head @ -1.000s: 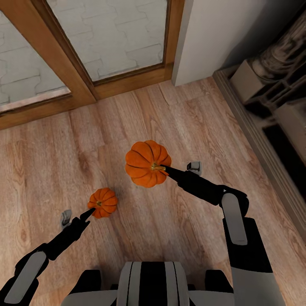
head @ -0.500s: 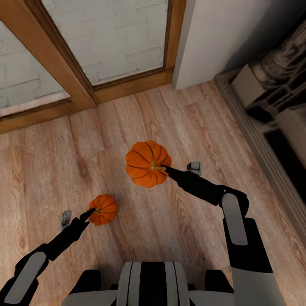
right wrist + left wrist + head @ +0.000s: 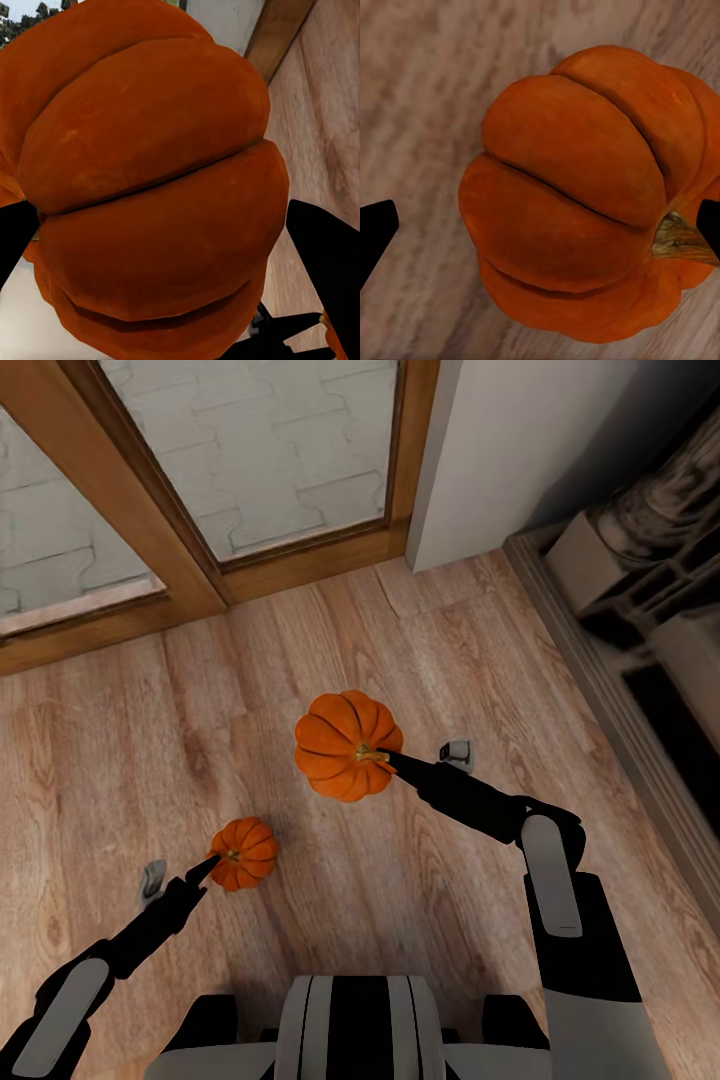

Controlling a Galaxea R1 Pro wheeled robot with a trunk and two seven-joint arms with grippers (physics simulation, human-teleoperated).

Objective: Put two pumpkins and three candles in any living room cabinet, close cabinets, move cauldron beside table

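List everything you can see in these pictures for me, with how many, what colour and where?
pumpkins: two, orange; the larger-looking one between the right gripper's fingers, the other at the left gripper's tip, over the floor.
floor: one, light brown wood planks, underneath everything.
glass doors: wooden-framed panes, along the far side, pale paving behind.
wall corner: white, far right.
fireplace-like surround: grey, dark opening, right edge.
left gripper: black, lower left; open around the pumpkin in its wrist view.
right gripper: black, centre, closed on its pumpkin.
robot trunk: black and white, bottom centre.
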